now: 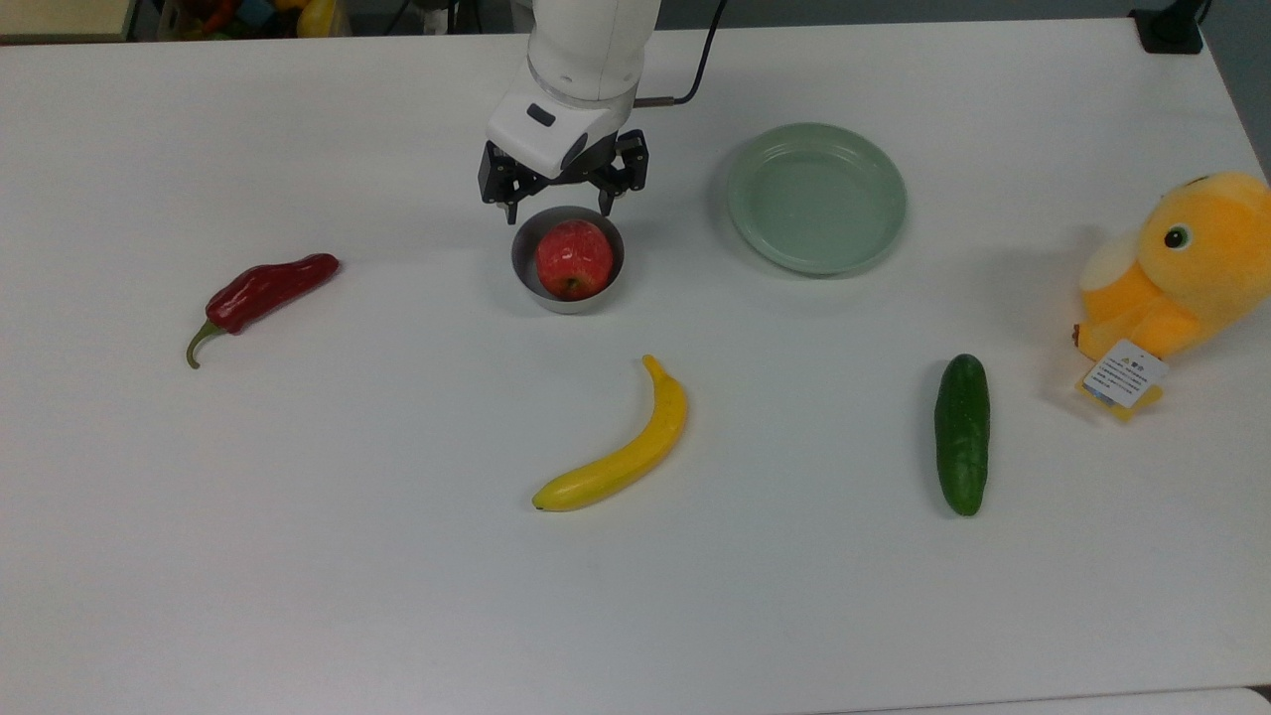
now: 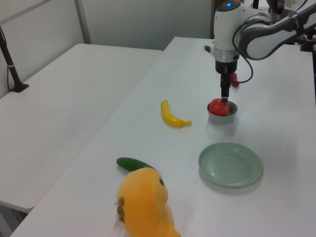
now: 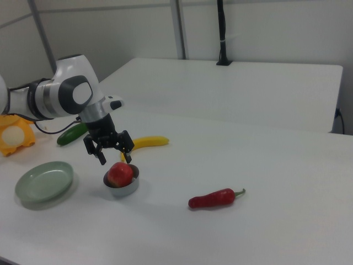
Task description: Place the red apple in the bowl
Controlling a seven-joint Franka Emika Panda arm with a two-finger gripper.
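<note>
The red apple [image 1: 574, 259] [image 2: 217, 106] [image 3: 120, 174] lies inside the small grey bowl [image 1: 523, 276] [image 2: 223, 119] [image 3: 122, 190], its top rising above the rim. My gripper [image 1: 558, 208] [image 2: 225, 98] [image 3: 115, 160] hangs just above the bowl's far edge in the top view, open, fingers spread wider than the apple and holding nothing.
A pale-green plate [image 1: 816, 197] [image 3: 44, 181] sits to the bowl's right in the top view. A dark-red chili [image 1: 260, 294] [image 3: 214, 199], a banana [image 1: 622, 447], a cucumber [image 1: 961, 433] and an orange plush toy [image 1: 1178, 270] lie around on the white table [image 1: 298, 556].
</note>
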